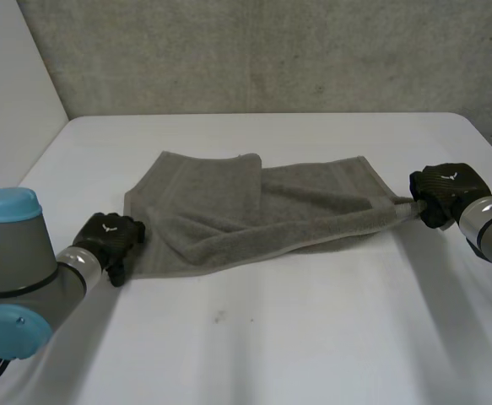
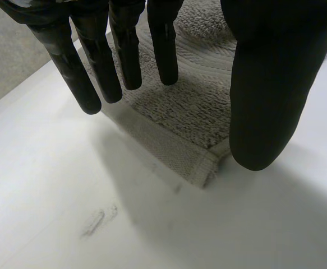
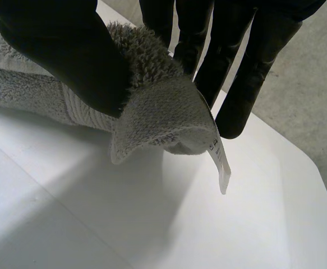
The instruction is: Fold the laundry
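Observation:
A grey towel (image 1: pixel 254 207) lies crumpled across the middle of the white table (image 1: pixel 271 337), partly folded over itself. My left hand (image 1: pixel 110 236) is at its near left corner. In the left wrist view the fingers (image 2: pixel 96 67) and thumb (image 2: pixel 270 84) hang straight above that corner (image 2: pixel 191 101), which rests flat on the table, not gripped. My right hand (image 1: pixel 444 190) holds the towel's right end, pulled taut off the table. In the right wrist view the thumb (image 3: pixel 68 50) pinches the towel corner (image 3: pixel 163 112) against the fingers, and a white label (image 3: pixel 222 162) dangles from it.
A grey wall (image 1: pixel 271 51) runs behind the table's far edge. A faint smudge (image 1: pixel 218 317) marks the bare table in front of the towel.

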